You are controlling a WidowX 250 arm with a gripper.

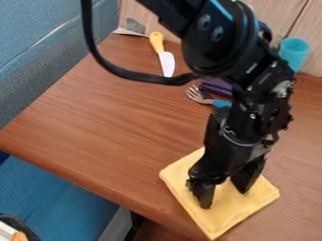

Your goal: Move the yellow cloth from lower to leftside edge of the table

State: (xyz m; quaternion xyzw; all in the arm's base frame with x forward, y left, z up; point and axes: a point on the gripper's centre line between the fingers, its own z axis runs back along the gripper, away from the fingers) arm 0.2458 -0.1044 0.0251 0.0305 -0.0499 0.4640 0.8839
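Observation:
The black gripper (225, 192) hangs low over the yellow cloth (231, 212) in the lower right of the camera view. Its two fingers stand apart, open, with their tips at or just above the cloth. The cloth is folded into a flat square and lies at the lower edge of the brown table (113, 127). Part of it is hidden behind the gripper; whether the tips touch it I cannot tell.
Toward the back are a knife (166, 62) with a yellow handle, a fork (198, 95) with a blue handle, a folded purple cloth (217, 86) and a turquoise cup (293, 51). A blue padded surface (37, 52) borders the table's left side.

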